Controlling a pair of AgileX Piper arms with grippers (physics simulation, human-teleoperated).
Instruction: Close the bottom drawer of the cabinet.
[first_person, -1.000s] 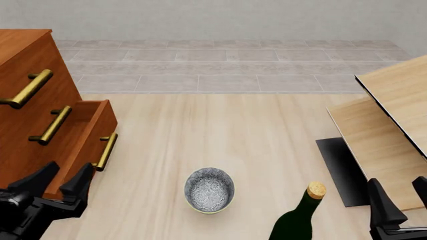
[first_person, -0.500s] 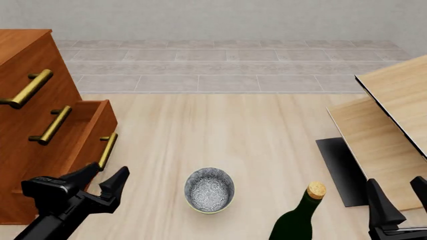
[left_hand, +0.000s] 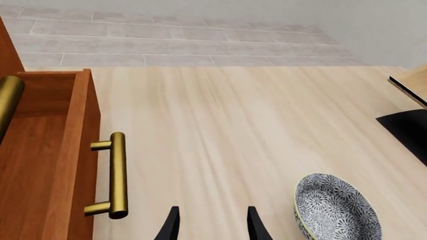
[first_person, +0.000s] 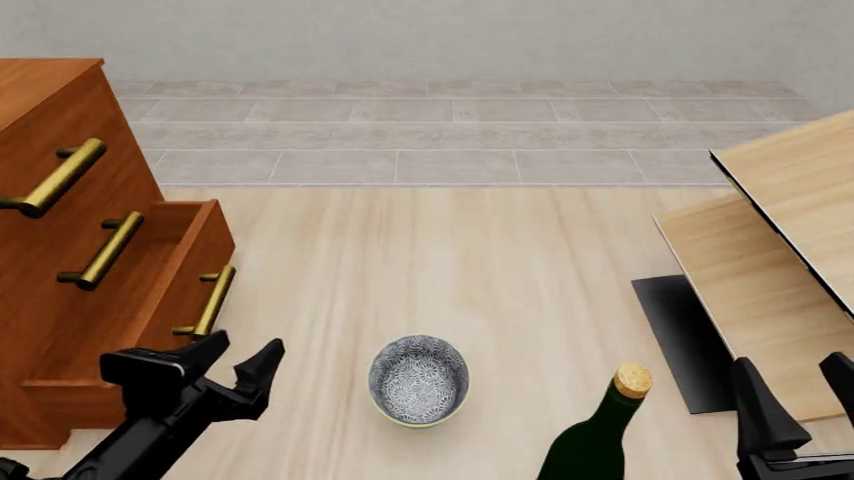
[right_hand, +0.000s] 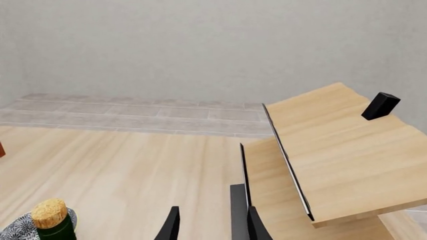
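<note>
bottom drawer (first_person: 174, 290) pulled out, left pincer (first_person: 238, 368) open and empty, bowl (first_person: 419, 379) nearby

plain grey wall (first_person: 467, 40), grey tiled floor (first_person: 454, 130), pale wood tabletop (first_person: 441, 260), light-wood panels (first_person: 787, 230) at right

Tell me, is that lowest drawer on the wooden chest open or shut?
Open. The bottom drawer juts out from the cabinet, its hollow inside showing, unlike the two flush fronts above.
</note>
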